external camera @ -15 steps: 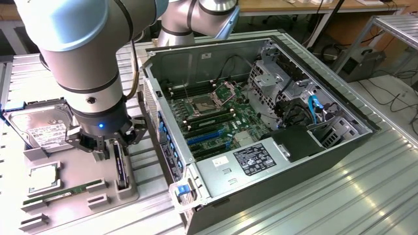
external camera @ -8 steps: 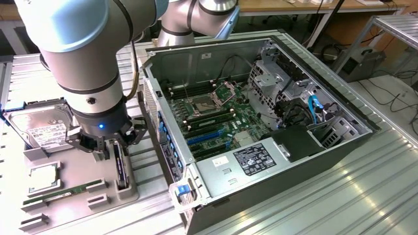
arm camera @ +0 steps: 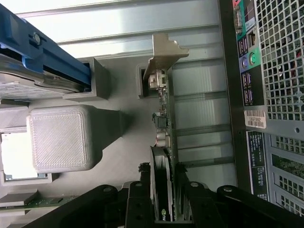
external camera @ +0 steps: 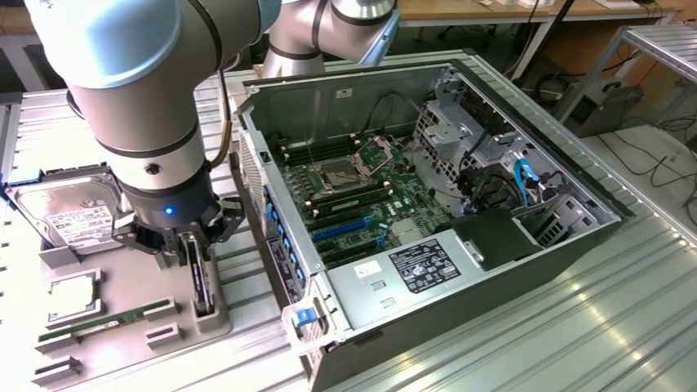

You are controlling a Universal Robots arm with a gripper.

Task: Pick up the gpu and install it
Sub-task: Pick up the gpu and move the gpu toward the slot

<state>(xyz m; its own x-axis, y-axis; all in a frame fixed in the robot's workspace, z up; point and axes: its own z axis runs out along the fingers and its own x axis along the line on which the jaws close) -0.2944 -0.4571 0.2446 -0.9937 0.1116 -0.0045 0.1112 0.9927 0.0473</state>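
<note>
Over the grey tray (external camera: 130, 282) on the desk (external camera: 544, 327), my jaws (external camera: 194, 245) have the gpu (external camera: 199, 282) between them. The card stands on its long edge in the tray's slots, just beside the open case (external camera: 360, 77) and not yet inside it.

Seen from my wrist, the jaws (arm camera: 164, 190) are drawn in narrow, one on each broad face of the gpu (arm camera: 164, 111). They look closed onto it rather than merely standing around it. The card looks seated in the tray, not lifted.

What matters here is the lie of the card. Its long axis runs straight out from between my jaws, level with the tray floor. The silver bracket (arm camera: 164, 50) is at the far end, resting against a tray post. My hold is near the middle, not at the plain end, but the bracket end may still sag or swing on lifting.

That axis also runs about parallel to the case's rear panel (arm camera: 280, 71), which stands close alongside. In the exterior view the case lies to the card's right, and the blue slots on the board (external camera: 343, 229) sit deeper in. A hard drive (external camera: 71, 216) and a RAM stick (external camera: 109, 320) share the tray on the other side, untouched.
</note>
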